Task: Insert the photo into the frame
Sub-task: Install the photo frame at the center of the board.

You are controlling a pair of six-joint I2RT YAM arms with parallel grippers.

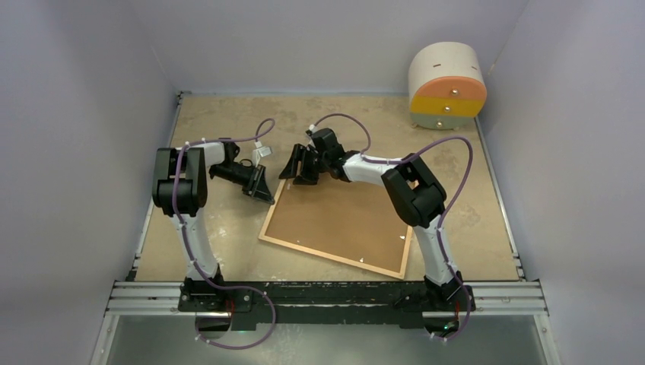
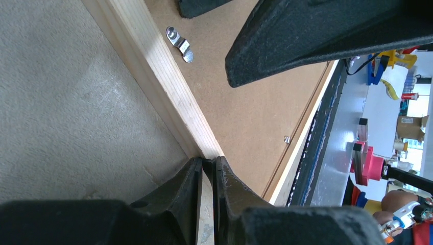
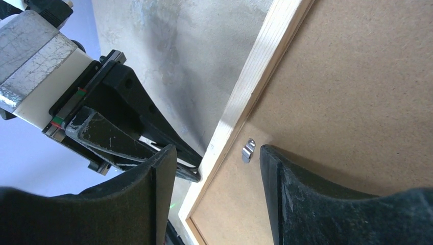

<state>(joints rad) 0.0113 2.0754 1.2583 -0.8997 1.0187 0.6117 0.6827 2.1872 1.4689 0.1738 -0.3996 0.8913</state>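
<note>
The frame lies face down on the table, its light wooden moulding around a brown backing panel. The photo is out of view. My left gripper pinches the frame's left moulding, jaws drawn together to a narrow slit. My right gripper hangs open over the frame's far corner. In the right wrist view it straddles the moulding, one finger beside a small metal tab.
A round white cabinet with pink, yellow and pale drawers stands at the back right. Another metal tab sits on the backing near the front moulding. Grey walls close in the table on three sides.
</note>
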